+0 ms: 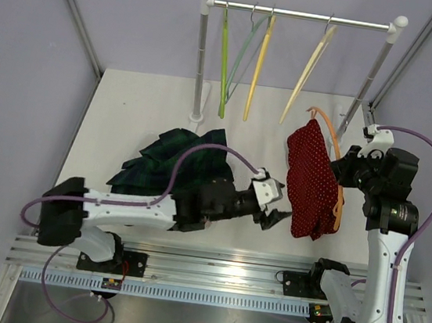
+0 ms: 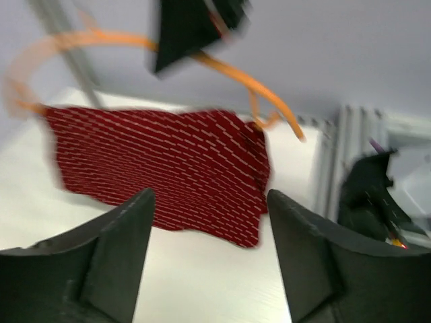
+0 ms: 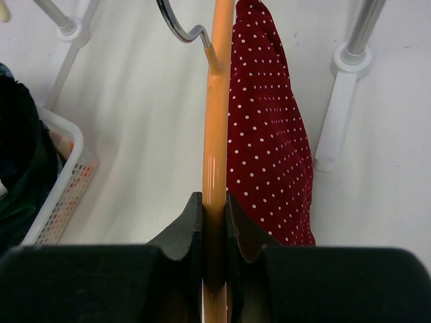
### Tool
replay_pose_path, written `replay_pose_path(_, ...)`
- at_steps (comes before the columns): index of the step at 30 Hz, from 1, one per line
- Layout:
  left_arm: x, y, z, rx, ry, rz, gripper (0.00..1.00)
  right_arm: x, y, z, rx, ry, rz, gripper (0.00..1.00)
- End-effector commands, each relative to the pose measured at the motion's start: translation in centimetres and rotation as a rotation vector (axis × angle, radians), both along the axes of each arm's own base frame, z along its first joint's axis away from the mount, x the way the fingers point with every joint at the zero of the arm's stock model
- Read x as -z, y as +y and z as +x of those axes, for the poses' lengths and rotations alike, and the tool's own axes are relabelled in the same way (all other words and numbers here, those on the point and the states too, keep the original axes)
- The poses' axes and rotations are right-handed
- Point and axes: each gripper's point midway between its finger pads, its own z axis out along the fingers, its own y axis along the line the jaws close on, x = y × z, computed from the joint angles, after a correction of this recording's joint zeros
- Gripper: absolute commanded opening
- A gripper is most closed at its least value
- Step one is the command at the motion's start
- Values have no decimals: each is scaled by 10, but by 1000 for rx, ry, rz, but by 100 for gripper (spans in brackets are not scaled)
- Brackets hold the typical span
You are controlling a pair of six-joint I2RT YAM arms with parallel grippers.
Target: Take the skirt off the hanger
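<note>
Right gripper (image 3: 214, 210): jaws closed tight on the bar of the orange plastic hanger (image 3: 217, 101), which is held above the white table (image 1: 144, 105) on its right side. The red white-dotted skirt (image 1: 310, 181) hangs on that hanger, draped along the bar. Left gripper (image 1: 276, 216): jaws spread wide with nothing between them, facing the skirt's near edge from just beside it; contact cannot be confirmed. A dark green plaid garment (image 1: 173, 156) lies left of centre, by a white mesh basket (image 3: 60, 182). A metal clothes rail (image 1: 297, 15) stands at the far edge.
</note>
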Motion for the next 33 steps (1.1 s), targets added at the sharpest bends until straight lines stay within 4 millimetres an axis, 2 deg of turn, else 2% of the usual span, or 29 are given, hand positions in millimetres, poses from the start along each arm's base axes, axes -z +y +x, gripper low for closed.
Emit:
replay_pose_path(1,38,-44,-33,233,80,0,76,-46,20,-1,-114,-160,20,0)
replay_pose_path(2,44,-51,-36,249,108,-9,81,-47,21,-2,-119,-157,29,0)
replay_pose_path(3,43,-58,-39,263,110,-44,83,-50,22,-3,-125,-162,30,0)
replay_pose_path(4,62,-68,-38,264,125,-24,84,-51,23,-4,-128,-158,37,0)
replay_pose_path(5,64,-75,-39,253,124,-32,89,-51,24,-4,-129,-156,41,0)
replay_pose_path(8,83,-96,-39,237,122,-34,92,-55,29,-6,-149,-158,67,0)
replay_pose_path(10,86,-106,-29,152,110,-49,95,-55,32,-6,-159,-155,79,0)
replay_pose_path(11,97,-112,-14,69,118,-42,95,-54,32,-7,-159,-153,81,0)
replay_pose_path(13,103,-117,0,-17,141,-57,92,-54,32,-7,-158,-152,80,0)
replay_pose_path(14,108,-120,16,-104,147,-61,89,-54,32,-8,-159,-150,82,0)
replay_pose_path(17,124,-120,40,-242,140,-44,65,-54,33,-9,-164,-152,84,0)
replay_pose_path(18,124,-119,43,-262,132,-50,29,-55,34,-10,-165,-152,84,0)
replay_pose_path(19,123,-118,45,-280,130,-58,9,-55,33,-10,-164,-154,81,0)
replay_pose_path(20,120,-116,48,-296,116,-69,0,-55,32,-10,-155,-155,76,0)
replay_pose_path(23,103,-103,42,-259,85,-96,0,-56,26,-9,-130,-159,53,0)
replay_pose_path(24,91,-90,39,-255,59,-97,0,-55,24,-9,-121,-159,46,0)
replay_pose_path(26,78,-75,35,-246,29,-93,0,-54,18,-7,-87,-158,27,0)
replay_pose_path(27,55,-57,32,-246,14,-122,0,-54,14,-6,-71,-159,17,0)
replay_pose_path(30,26,-29,26,-247,-30,-117,0,-52,-2,0,9,-157,-34,0)
replay_pose_path(31,-2,-9,24,-253,-43,-156,0,-50,-7,2,29,-154,-47,0)
replay_pose_path(33,-13,8,21,-256,-74,-124,0,-47,-14,5,60,-151,-68,0)
